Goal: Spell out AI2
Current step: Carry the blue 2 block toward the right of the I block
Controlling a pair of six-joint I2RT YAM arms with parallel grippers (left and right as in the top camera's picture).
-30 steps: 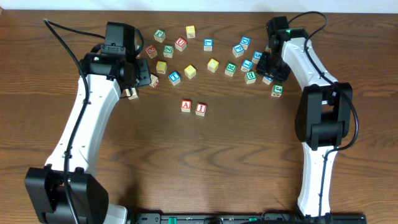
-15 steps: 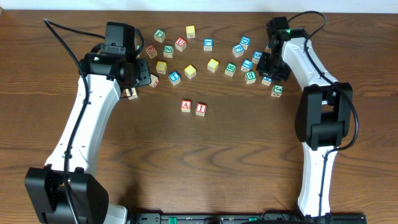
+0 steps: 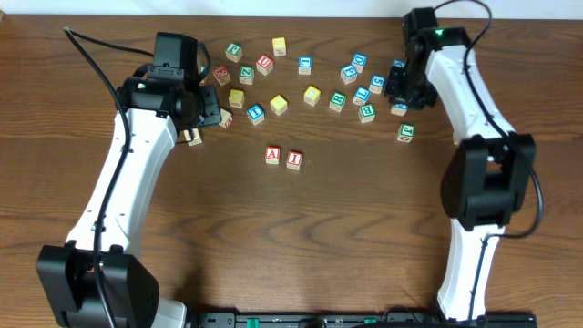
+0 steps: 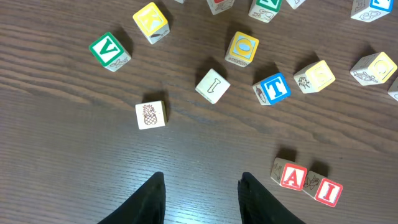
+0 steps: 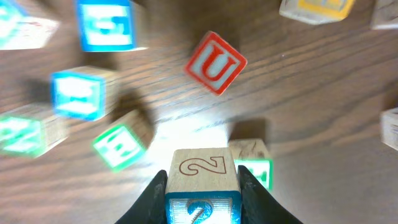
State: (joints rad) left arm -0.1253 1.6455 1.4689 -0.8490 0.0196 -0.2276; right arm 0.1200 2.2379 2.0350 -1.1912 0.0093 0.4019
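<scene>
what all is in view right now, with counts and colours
A block: one, red, mid-table, left of the I block
I block: one, red, beside it
2 block: one, blue and bare wood, in the right claw
loose blocks: about twenty, red, yellow, green, blue, scattered along the far side
table: one, dark brown wood
left arm: one, white, black joints, left side
right arm: same, right side
left claw: one, black, open, empty
right claw: one, black, shut on the 2 block
</scene>
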